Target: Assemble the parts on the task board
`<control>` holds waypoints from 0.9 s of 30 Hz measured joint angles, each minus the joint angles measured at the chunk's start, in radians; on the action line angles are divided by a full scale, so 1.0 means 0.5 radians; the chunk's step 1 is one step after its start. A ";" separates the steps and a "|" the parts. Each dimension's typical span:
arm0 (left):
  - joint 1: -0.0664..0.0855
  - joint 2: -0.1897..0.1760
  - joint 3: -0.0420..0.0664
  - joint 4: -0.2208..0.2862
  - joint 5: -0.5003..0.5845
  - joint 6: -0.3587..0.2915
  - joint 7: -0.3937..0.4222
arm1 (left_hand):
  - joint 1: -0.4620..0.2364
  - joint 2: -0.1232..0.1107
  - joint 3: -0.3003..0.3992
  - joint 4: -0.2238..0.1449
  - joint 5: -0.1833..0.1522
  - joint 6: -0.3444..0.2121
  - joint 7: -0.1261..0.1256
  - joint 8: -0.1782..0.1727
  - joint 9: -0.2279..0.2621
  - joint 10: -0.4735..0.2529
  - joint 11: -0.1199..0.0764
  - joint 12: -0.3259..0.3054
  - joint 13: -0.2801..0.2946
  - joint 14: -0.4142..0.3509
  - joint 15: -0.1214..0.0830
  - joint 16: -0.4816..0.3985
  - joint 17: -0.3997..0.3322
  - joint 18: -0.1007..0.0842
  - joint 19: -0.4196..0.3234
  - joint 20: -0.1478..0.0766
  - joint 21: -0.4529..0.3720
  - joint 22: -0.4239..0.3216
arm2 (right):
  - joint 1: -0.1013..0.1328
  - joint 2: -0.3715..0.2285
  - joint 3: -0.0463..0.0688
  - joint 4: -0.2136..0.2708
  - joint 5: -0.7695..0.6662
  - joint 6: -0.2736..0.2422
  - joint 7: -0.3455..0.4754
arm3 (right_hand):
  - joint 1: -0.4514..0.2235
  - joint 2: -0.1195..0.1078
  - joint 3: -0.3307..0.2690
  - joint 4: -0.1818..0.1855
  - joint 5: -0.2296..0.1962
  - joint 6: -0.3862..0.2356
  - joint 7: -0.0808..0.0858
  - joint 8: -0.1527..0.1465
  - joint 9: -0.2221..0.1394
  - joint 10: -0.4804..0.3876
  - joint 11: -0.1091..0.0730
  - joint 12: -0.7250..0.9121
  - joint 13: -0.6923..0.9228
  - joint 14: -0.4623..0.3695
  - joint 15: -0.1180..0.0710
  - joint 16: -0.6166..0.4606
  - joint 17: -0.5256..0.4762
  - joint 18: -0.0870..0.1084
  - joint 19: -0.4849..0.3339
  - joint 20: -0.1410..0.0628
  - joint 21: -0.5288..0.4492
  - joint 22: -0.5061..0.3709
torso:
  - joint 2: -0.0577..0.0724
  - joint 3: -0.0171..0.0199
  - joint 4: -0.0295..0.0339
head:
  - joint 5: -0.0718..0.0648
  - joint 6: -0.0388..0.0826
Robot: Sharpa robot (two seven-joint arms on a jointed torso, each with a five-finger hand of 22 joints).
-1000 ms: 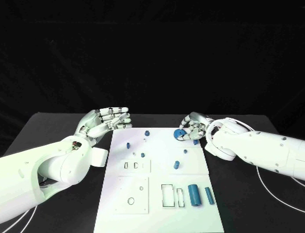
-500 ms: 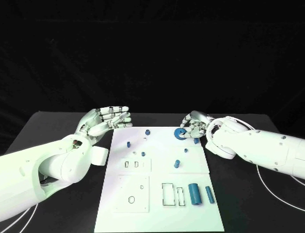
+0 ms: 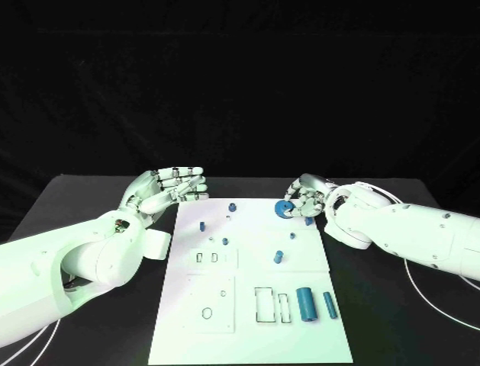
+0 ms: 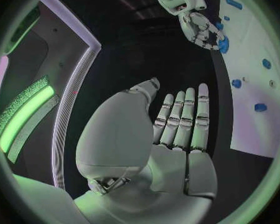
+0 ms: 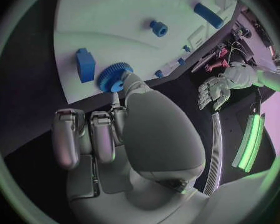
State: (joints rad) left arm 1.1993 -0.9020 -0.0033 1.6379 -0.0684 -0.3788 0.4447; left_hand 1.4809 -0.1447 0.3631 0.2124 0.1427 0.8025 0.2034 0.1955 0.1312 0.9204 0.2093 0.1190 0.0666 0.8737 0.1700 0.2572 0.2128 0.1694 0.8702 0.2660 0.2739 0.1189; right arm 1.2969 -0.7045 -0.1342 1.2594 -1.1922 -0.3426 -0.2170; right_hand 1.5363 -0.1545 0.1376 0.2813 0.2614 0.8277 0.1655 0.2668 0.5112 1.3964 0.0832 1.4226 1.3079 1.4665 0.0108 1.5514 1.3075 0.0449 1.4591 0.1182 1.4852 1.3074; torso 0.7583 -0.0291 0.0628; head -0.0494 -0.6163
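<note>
The white task board (image 3: 251,335) lies in the middle of the black table. My right hand (image 3: 309,200) is at the board's far right corner and pinches a blue toothed gear (image 3: 285,208) between thumb and fingers, just over the board's edge. In the right wrist view the gear (image 5: 114,77) sits at my thumb tip, beside a blue block (image 5: 85,64) standing on the board. My left hand (image 3: 169,187) hovers off the board's far left corner, fingers straight and together, holding nothing. The left wrist view shows that flat hand (image 4: 177,129) and the right hand (image 4: 199,25) with the gear (image 4: 223,45).
Small blue pegs (image 3: 202,226) (image 3: 277,258) stand in the board's far half. Near its right front lie a large blue cylinder (image 3: 304,303) and a thinner one (image 3: 330,305), beside a rectangular slot (image 3: 265,305). White cables (image 3: 438,305) run over the table at the right.
</note>
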 measured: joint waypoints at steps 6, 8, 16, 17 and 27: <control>0.000 0.000 0.000 0.000 0.000 0.003 -0.002 | 0.000 0.000 0.000 0.000 0.000 0.000 0.000 0.000 0.000 0.000 0.000 0.000 0.000 0.000 0.000 0.000 0.000 0.000 0.000 0.000 0.000 0.000 | -0.007 0.008 0.000 -0.005 -0.017 0.011 0.000 | 0.002 -0.002 0.005 0.000 0.000 0.000 -0.001 -0.008 -0.002 0.000 0.000 0.000 0.000 0.000 0.000 0.000 0.000 0.000 0.000 0.000 0.000 0.000 | 0.000 0.0000 0.000 | 0.001 -0.001; 0.000 0.000 0.000 0.000 0.000 0.003 -0.002 | 0.000 0.000 0.000 0.000 0.000 0.000 0.000 0.000 0.000 0.000 0.000 0.000 0.000 0.000 0.000 0.000 0.000 0.000 0.000 0.000 0.000 0.000 | -0.007 0.009 0.001 -0.007 -0.021 0.013 0.000 | 0.002 -0.002 0.005 0.000 -0.005 0.004 0.003 -0.008 -0.003 0.000 0.000 0.000 0.000 0.000 0.000 0.000 0.000 0.000 0.000 0.000 0.000 0.000 | 0.000 0.0000 0.000 | 0.001 -0.001; 0.000 -0.001 0.000 0.002 0.000 0.007 -0.005 | 0.000 0.000 0.000 0.000 0.000 0.000 0.000 0.000 0.000 0.000 0.000 0.000 0.000 0.000 0.000 0.000 0.000 0.000 0.000 0.000 0.000 0.000 | -0.008 0.010 0.002 -0.007 -0.063 0.020 0.001 | 0.001 -0.002 0.086 0.006 -0.013 0.043 -0.003 -0.012 -0.017 0.000 0.000 0.009 0.000 0.000 0.000 0.000 0.000 0.000 0.000 0.000 0.000 0.001 | 0.000 -0.0010 0.001 | 0.002 0.000; 0.000 -0.001 0.000 0.002 0.000 0.008 -0.006 | 0.000 0.000 0.000 0.000 0.000 0.000 0.000 0.000 0.000 0.000 0.000 0.000 0.000 0.000 0.000 0.000 0.000 0.000 0.000 0.000 0.000 0.000 | -0.008 0.009 0.002 -0.005 -0.071 0.021 0.000 | -0.007 -0.010 0.105 0.006 -0.013 0.051 -0.002 -0.016 -0.020 0.000 0.000 0.009 0.000 0.000 0.000 0.000 0.000 0.000 0.000 0.000 0.000 0.001 | 0.000 -0.0010 0.001 | 0.002 0.000; 0.000 -0.001 0.000 0.004 0.000 0.019 -0.010 | 0.000 0.000 0.006 -0.006 0.000 0.000 0.000 0.000 -0.002 0.000 0.000 0.000 0.000 0.000 0.000 0.000 0.002 0.000 0.000 0.000 0.000 0.000 | -0.010 0.005 -0.003 0.045 -0.145 -0.006 -0.018 | -0.060 -0.063 0.331 -0.006 0.000 0.147 -0.026 -0.046 -0.054 0.033 -0.030 0.021 0.000 -0.004 -0.004 0.000 0.000 0.001 0.007 -0.007 0.008 0.001 | 0.000 -0.0008 0.001 | 0.004 0.006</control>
State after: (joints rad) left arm 1.1993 -0.9027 -0.0034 1.6401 -0.0683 -0.3691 0.4396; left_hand 1.4809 -0.1447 0.3658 0.2096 0.1428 0.8025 0.2034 0.1955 0.1304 0.9204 0.2093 0.1190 0.0667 0.8737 0.1699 0.2573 0.2137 0.1693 0.8702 0.2660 0.2739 0.1189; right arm 1.2917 -0.7022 -0.1357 1.2821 -1.2649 -0.3456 -0.2258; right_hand 1.5065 -0.1862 0.3033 0.2781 0.2616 0.9012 0.1523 0.2439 0.4842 1.4128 0.0684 1.4332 1.3076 1.4644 0.0086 1.5514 1.3073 0.0453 1.4628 0.1145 1.4890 1.3080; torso 0.7584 -0.0295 0.0633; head -0.0473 -0.6134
